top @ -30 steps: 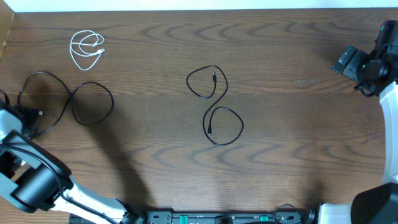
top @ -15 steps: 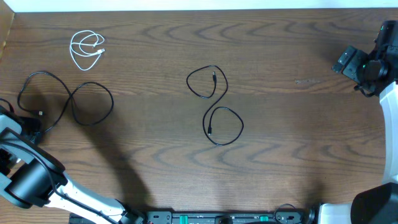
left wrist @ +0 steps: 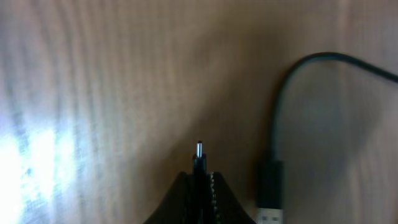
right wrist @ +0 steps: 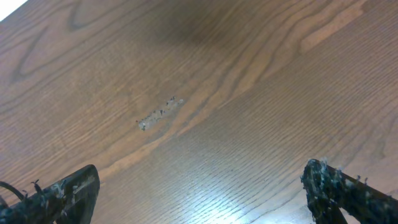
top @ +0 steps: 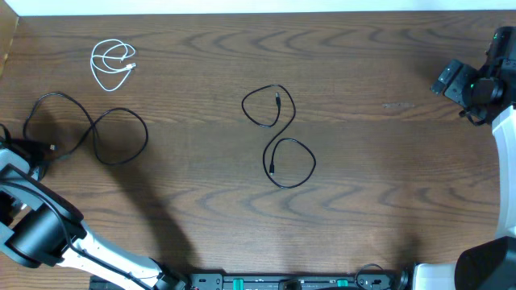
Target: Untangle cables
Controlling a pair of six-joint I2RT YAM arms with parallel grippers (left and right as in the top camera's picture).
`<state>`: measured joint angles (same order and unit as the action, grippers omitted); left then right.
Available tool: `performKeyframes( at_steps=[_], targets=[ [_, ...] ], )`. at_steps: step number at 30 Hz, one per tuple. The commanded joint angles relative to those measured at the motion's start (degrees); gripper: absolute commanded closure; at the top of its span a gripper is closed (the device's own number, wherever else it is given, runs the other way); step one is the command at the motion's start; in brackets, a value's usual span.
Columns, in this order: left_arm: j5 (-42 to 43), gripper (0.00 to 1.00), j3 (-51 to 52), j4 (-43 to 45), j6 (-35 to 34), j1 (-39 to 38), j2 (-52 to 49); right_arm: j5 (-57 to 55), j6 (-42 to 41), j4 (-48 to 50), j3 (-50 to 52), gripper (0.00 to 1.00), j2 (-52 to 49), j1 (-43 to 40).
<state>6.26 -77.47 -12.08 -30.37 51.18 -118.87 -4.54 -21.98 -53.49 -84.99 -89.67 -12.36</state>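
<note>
Dark brown wood grain is being shown in every view, and the table (top: 387,193) is being lit from above. At its left edge the left gripper (left wrist: 200,179) is being held clenched. A thin plug tip (left wrist: 199,150) of the left black cable (top: 91,126) is being pinched between the fingers and is poking out just past the fingertips. Just beside those jaws a wider plug (left wrist: 269,190) is lying flat on the wood, apart from the fingers, and its cord is being carried in a curve ahead of the jaws. From the overhead camera this cable is being seen spread in two loose loops, running out from the left jaws toward the middle of the table.

The white cable (top: 111,64) is lying coiled on its own, beyond the left jaws and apart from the black loops. The centre black cable (top: 279,135) is being shown as a figure of eight between the two grippers, well apart from both.

At the far right edge the right gripper (right wrist: 200,180) is being held released, its fingers (right wrist: 68,193) spread wide over bare wood. A pale scuff mark (right wrist: 160,113) is being seen ahead of those jaws. All three cables are lying well apart from them.
</note>
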Motion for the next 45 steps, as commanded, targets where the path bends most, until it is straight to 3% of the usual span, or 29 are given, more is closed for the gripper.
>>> performKeyframes(
  at_steps=[1,5,6,8,9,13,16,20,27,30,34,39,45],
  targets=[
    [6.6,0.92,-0.7,2.2,1.8,-0.1,-1.2,-0.4,-0.7,-0.1,0.0,0.01,-0.2,0.0],
    [7.3,0.92,-2.1,2.6,1.9,-0.1,-1.1,-0.4,-0.7,-0.1,0.0,0.01,-0.2,0.0],
    [7.3,0.85,-2.1,2.6,1.9,-0.1,-0.8,-0.4,-0.7,-0.1,0.0,0.01,-0.2,0.0],
    [7.2,0.36,-2.2,2.6,2.7,-0.1,0.0,-0.4,-0.7,-0.1,0.0,0.01,-0.2,0.0],
    [7.2,0.31,-2.2,2.8,3.0,-0.1,0.3,-0.4,-0.7,-0.1,0.0,0.01,-0.2,0.0],
    [7.4,0.21,-2.2,2.8,3.0,-0.1,3.0,-0.4,-0.7,-0.1,0.0,0.01,-0.2,0.0],
    [10.4,0.19,-2.2,2.9,3.5,-0.1,6.0,-0.4,-0.7,-0.1,0.0,0.01,-0.2,0.0],
    [23.1,0.06,-2.2,3.9,3.2,-0.1,10.9,-0.4,-0.7,-0.1,0.0,0.01,-0.2,0.0],
    [52.2,0.05,-2.2,4.3,-10.3,-2.3,15.5,-0.4,-0.7,-0.1,0.0,0.01,-0.2,0.0],
    [58.1,0.05,-2.0,3.3,-9.4,-6.4,15.5,-0.4,-0.7,-0.1,0.0,0.01,-0.2,0.0],
    [61.9,0.05,-1.5,-1.0,-2.7,-14.4,15.5,-0.4,-0.7,-0.1,0.0,0.01,-0.2,0.0],
    [56.7,0.05,-1.5,-15.6,12.5,-28.5,15.5,-0.4,-0.7,-0.1,0.0,0.01,-0.2,0.0],
    [26.6,0.05,-1.5,-24.5,20.7,-48.2,15.5,-0.4,-0.7,-0.1,0.0,0.01,-0.2,0.0]
  ],
)
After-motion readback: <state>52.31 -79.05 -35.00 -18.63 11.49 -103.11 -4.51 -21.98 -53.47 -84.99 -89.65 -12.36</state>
